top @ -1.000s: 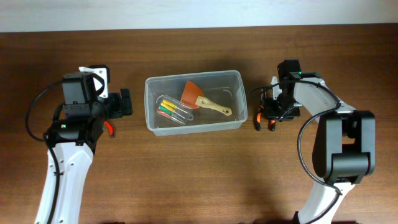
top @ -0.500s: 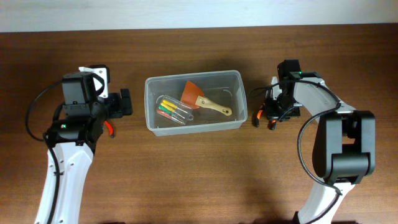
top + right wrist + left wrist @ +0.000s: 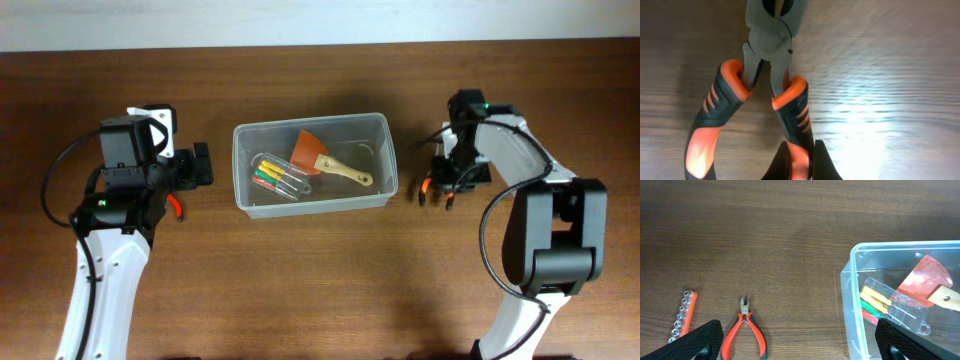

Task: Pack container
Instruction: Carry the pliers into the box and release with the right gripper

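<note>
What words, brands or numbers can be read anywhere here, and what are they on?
None can be read in any view.
Pliers: close up but blurred, no brand or size shows on the handles.
Container: no label shows on it.
Clear pack inside it: no print legible.
White part at upper left of the overhead view: too small to tell if it bears any print.

Red pliers (image 3: 743, 316) lie beside 1 socket rail (image 3: 682, 316) on the wooden table (image 3: 765, 240) (orange-black pliers (image 3: 766, 41) well apart).
</note>
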`<state>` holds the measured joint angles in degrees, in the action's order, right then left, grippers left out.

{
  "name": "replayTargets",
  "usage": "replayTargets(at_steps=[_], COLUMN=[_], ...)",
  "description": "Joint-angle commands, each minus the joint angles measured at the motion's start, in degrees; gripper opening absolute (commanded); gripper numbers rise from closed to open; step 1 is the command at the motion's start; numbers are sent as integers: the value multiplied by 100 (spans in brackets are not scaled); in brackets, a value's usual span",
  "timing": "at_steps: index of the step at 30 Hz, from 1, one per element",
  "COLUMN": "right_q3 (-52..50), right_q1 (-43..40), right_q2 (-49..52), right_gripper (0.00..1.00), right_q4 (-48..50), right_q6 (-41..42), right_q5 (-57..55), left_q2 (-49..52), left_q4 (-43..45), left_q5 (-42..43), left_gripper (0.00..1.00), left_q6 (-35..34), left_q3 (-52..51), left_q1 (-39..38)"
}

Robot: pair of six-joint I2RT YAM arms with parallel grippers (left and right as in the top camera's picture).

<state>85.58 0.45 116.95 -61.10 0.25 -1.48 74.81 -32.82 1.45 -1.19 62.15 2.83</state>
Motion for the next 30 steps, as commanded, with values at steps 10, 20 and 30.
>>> replayTargets(at_steps=[10, 20, 30], right_q3=[2815, 3005, 2896], right_q1=[798, 2557, 3045], right_q2=[-1172, -940, 120], right_gripper=[4, 4, 4], right_q4=[-1263, -739, -627], right_q6=[2, -2448, -5917], right_q5=[-199, -168, 382], left_q2=[42, 42, 42], left_q4=[13, 13, 13], left_q5=[-39, -39, -39], left_gripper=[99, 99, 99], left_q6=[-52, -50, -52], left_q3=[94, 94, 94], left_q1=[33, 33, 33])
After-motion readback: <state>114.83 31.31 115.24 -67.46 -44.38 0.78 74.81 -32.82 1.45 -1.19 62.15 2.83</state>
